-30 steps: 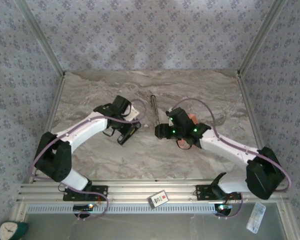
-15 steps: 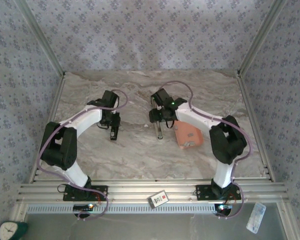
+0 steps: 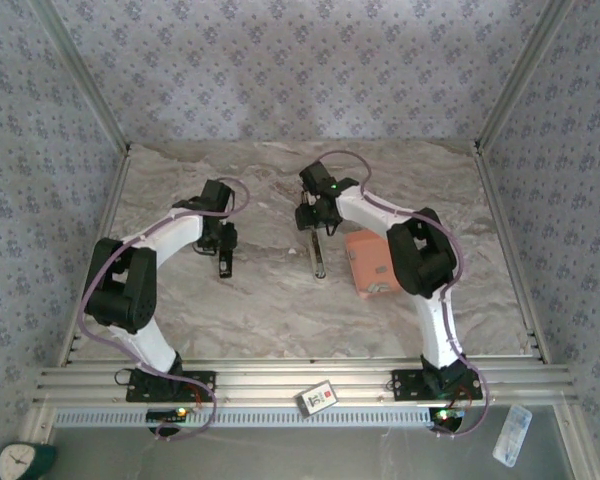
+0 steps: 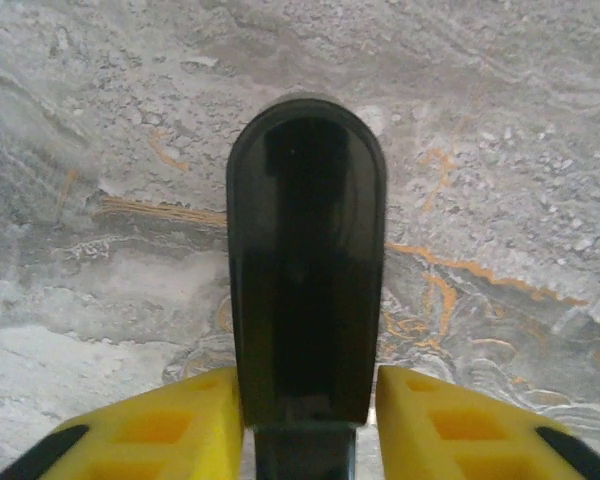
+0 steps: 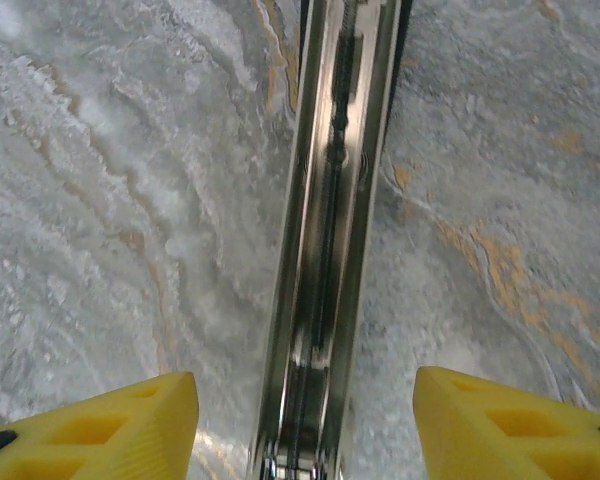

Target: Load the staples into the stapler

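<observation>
Stapler magazine (image 5: 330, 200) lies open, seemingly unloaded, under the wide right claw (image 5: 302, 380); left claw (image 4: 307, 385) grips the black stapler body (image 4: 305, 250). Next: feed it from the orange box (image 3: 372, 262).

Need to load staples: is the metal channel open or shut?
Open: the metal channel shows its spring exposed between the right fingers.

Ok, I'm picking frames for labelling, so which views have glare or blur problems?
Right wrist: bright glare streaks run along the metal staple channel, washing out its inside. Left wrist: the glossy black stapler piece shows dim reflections, with sharp edges. Top external: even, soft light and no hard shadows, but small parts lack detail.
</observation>
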Controlling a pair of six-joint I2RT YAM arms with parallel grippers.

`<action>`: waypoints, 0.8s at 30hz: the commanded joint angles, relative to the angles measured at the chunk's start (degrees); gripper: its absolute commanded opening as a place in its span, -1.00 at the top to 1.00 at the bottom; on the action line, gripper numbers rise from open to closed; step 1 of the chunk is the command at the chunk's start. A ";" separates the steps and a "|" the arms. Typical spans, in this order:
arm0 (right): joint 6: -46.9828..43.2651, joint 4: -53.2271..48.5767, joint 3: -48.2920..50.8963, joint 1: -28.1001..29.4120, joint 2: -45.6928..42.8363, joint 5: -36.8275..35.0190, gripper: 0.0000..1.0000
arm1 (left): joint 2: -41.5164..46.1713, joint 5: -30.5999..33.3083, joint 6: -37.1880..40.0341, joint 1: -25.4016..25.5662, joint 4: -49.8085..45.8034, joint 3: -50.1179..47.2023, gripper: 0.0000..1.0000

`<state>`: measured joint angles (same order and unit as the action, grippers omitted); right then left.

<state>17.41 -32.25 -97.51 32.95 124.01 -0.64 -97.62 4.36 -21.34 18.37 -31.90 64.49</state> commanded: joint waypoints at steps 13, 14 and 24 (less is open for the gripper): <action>-4.97 -7.76 -18.92 -1.93 13.96 -3.92 -0.09 | 7.16 0.97 -0.01 -0.33 -1.48 3.44 -0.43; -5.09 -7.97 -19.92 -2.05 14.74 -3.75 -0.07 | 7.57 0.98 -0.01 -0.27 -1.50 3.45 -0.43; -5.43 -6.87 -22.89 -2.33 16.57 -4.12 0.41 | 12.71 0.00 -0.41 -0.75 -1.05 2.58 -0.50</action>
<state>12.71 -38.81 -119.22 30.52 139.94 -3.33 -87.57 4.34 -21.56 18.31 -31.94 66.30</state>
